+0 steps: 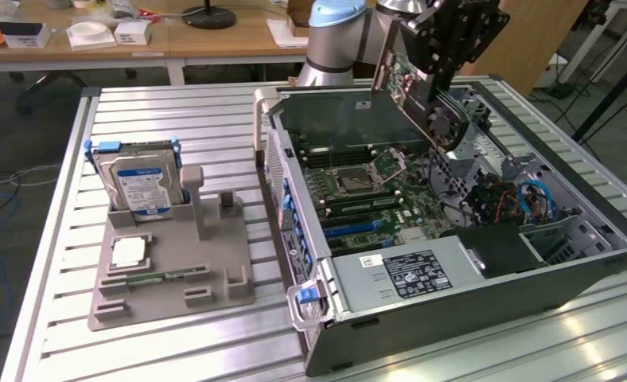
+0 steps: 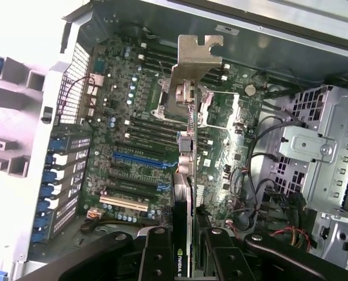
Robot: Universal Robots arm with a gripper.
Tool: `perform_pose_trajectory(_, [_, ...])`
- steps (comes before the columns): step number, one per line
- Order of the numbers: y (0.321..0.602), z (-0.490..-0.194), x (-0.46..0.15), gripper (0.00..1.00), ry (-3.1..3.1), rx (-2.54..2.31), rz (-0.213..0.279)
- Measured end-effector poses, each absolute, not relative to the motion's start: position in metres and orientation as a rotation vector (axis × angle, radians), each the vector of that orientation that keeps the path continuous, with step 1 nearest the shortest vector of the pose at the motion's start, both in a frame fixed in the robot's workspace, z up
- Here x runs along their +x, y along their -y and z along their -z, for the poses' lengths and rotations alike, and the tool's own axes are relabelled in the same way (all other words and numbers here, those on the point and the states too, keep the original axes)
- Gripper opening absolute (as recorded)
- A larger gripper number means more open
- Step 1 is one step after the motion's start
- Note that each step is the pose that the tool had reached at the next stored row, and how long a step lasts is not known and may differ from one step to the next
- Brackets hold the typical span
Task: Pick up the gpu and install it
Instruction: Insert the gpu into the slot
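Note:
The gpu (image 1: 404, 79) hangs edge-down above the open computer case (image 1: 568, 263), its green board and black round fan (image 1: 447, 123) over the rear part of the motherboard (image 1: 388, 191). My gripper (image 1: 438, 78) is shut on the card's upper edge. In the wrist view the gpu (image 2: 189, 146) shows edge-on, its silver end bracket (image 2: 194, 61) farthest from the camera, with my gripper (image 2: 188, 249) clamped on both sides of it. The card hovers clear of the board, off to the side of the blue expansion slot (image 2: 141, 159).
A silver hard drive (image 1: 138, 183) with a blue-white label stands in a grey fixture (image 1: 223, 282) on the slatted metal table (image 1: 186, 111), beside a memory stick (image 1: 165, 277). Inside the case are a power supply (image 1: 409, 270), cables (image 1: 526, 199) and a drive cage (image 2: 314, 146).

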State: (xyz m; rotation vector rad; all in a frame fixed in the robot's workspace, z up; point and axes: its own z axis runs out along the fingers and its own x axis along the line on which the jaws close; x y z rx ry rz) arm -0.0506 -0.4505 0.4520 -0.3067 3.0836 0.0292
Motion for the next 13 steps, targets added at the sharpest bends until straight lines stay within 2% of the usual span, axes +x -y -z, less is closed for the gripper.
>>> perform_pose_trajectory(13, [0.4505, -0.4519, -0.0506, 0.26, -3.073, -0.405, -0.031])
